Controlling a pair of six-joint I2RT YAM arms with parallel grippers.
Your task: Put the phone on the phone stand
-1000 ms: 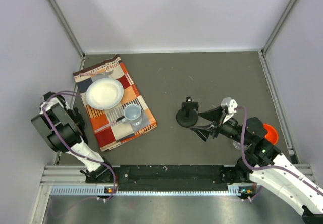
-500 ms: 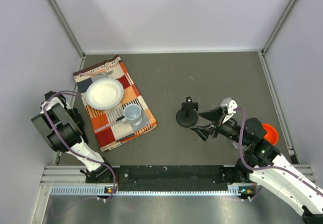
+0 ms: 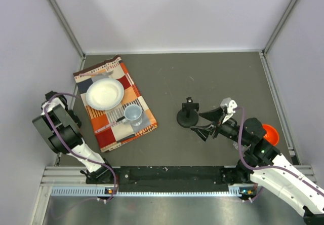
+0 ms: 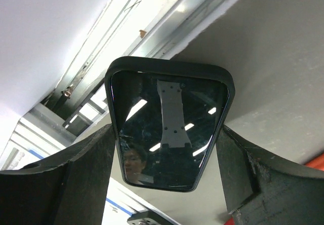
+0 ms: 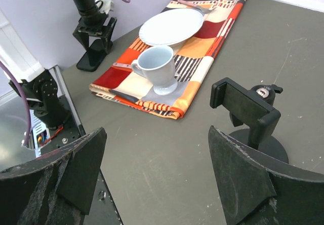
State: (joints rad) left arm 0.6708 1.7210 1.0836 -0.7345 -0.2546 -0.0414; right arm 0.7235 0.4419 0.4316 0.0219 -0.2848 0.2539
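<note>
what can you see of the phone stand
The phone stand is small, all black and looks like plastic. It has a round disc base, a short upright post and a rectangular clamp bracket on top with lipped ends, tilted back. The clamp is empty. The stand is upright on the dark grey table. The open right gripper is a short way from its clamp, seemingly not touching.

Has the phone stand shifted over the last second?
No. The phone stand keeps the same gap to the checked cloth in the top view.
</note>
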